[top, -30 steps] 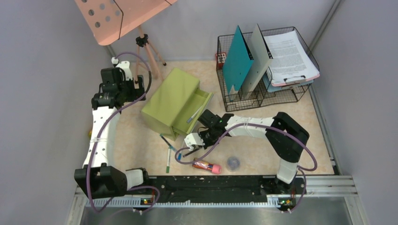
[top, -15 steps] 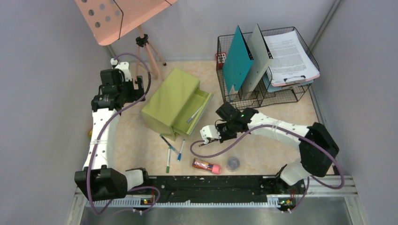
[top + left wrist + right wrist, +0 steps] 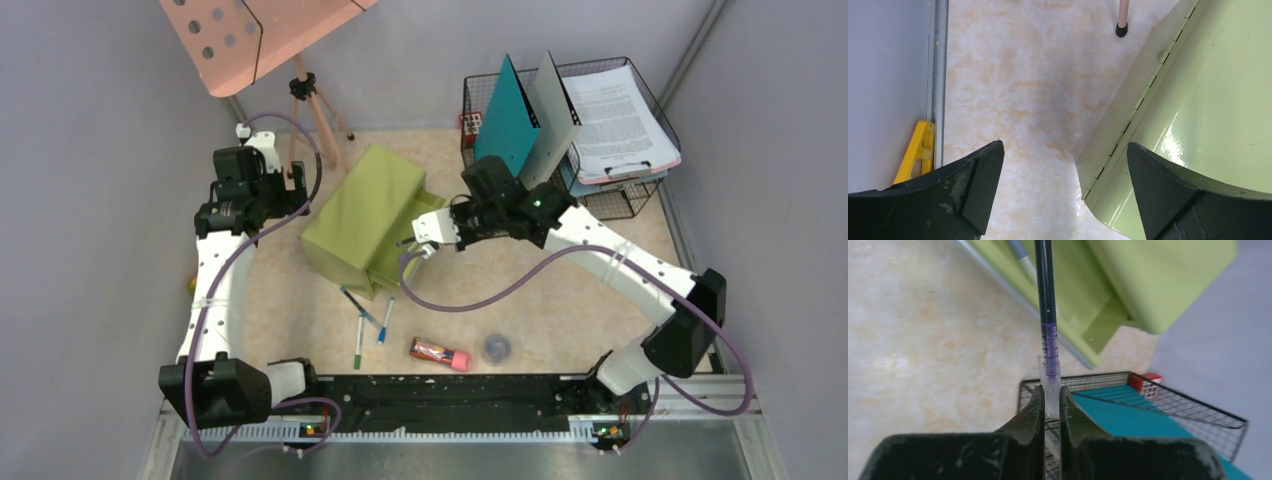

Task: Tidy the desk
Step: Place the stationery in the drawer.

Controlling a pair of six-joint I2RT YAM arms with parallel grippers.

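The olive drawer box (image 3: 365, 215) sits askew on the bench (image 3: 290, 300), leaving a bare strip along the left wall where the left hand (image 3: 1064, 145) hangs with jaws spread, tripod legs (image 3: 322, 120) behind it. Three pens (image 3: 358, 340), a red tube (image 3: 440, 352) and a small round dark thing (image 3: 497, 347) litter the lane before the box. The right arm (image 3: 610, 262) bridges the bare marble at right, and the wire rack (image 3: 520, 205) fills the back right corner.
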